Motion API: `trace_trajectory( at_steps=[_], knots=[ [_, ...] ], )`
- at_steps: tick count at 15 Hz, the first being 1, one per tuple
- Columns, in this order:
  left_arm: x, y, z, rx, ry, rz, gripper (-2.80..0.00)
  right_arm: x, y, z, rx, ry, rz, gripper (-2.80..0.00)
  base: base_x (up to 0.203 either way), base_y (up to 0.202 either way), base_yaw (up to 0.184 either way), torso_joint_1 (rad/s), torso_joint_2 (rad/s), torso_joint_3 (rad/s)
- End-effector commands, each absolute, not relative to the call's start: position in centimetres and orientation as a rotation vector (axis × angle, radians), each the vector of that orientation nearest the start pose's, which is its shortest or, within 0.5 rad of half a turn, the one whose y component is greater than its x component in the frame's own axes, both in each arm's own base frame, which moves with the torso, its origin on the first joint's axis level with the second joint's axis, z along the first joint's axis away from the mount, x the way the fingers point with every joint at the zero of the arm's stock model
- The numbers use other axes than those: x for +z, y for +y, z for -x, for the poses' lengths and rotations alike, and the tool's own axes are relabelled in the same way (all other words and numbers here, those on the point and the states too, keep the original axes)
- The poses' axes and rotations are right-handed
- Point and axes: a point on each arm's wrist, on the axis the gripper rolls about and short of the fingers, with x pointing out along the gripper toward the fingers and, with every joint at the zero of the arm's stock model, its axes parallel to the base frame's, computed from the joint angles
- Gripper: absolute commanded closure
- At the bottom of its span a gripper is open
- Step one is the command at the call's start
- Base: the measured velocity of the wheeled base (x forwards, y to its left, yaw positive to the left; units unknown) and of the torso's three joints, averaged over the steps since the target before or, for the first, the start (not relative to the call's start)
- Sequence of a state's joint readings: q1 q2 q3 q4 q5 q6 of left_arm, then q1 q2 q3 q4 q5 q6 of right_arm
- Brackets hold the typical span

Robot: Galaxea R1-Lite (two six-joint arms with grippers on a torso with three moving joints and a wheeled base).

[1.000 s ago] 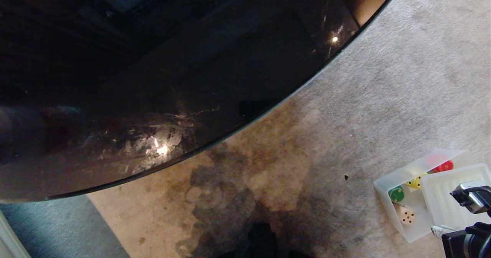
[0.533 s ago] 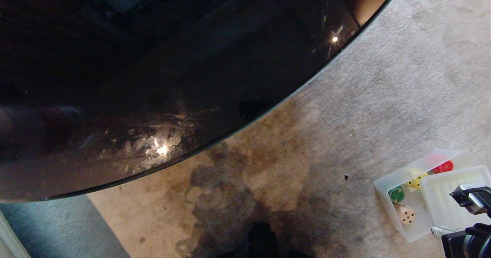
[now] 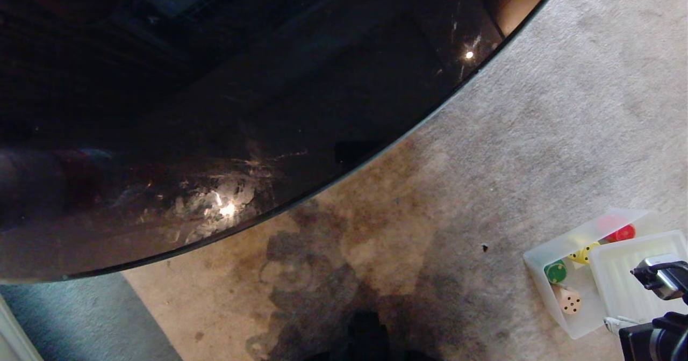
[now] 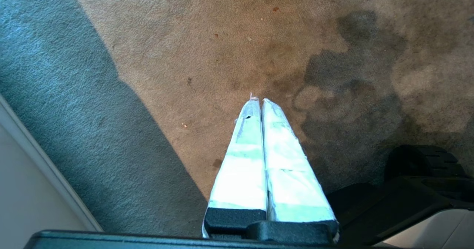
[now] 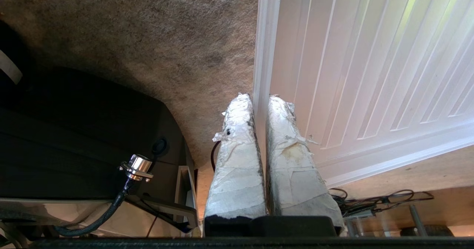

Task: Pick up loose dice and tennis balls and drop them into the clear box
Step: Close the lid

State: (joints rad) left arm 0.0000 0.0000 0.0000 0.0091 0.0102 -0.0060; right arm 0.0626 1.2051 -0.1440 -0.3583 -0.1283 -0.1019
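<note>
The head view looks steeply down from well above onto a dark glass tabletop [image 3: 215, 108] and stained carpet [image 3: 376, 243], with the clear box [image 3: 543, 256] far off at its lower right. The left wrist view looks along the left gripper [image 4: 258, 102] at the same carpet stain, closer. The right wrist view looks along the right gripper [image 5: 259, 100], at a large white ribbed panel beside the carpet.

Glossy dark tabletop [image 3: 226, 98]; matt carpet [image 3: 537, 135]; frosted, probably plastic clear box [image 3: 543, 256].
</note>
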Motion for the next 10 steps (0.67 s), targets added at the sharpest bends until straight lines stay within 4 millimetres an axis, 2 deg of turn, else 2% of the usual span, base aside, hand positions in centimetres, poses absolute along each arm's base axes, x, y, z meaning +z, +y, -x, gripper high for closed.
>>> trace_trajectory(
  at_steps=[1,10],
  knots=[
    [7.45,0.02,2.28,0.011,0.009,0.006,0.0,9.87,0.48,-12.19,-0.027,0.699,0.166,0.0,0.0,0.0,0.0,0.0,0.0,0.0],
    [7.45,0.02,2.28,0.011,0.009,0.006,0.0,9.86,0.49,-12.16,-0.026,0.698,0.166,0.0,0.0,0.0,0.0,0.0,0.0,0.0]
  ],
)
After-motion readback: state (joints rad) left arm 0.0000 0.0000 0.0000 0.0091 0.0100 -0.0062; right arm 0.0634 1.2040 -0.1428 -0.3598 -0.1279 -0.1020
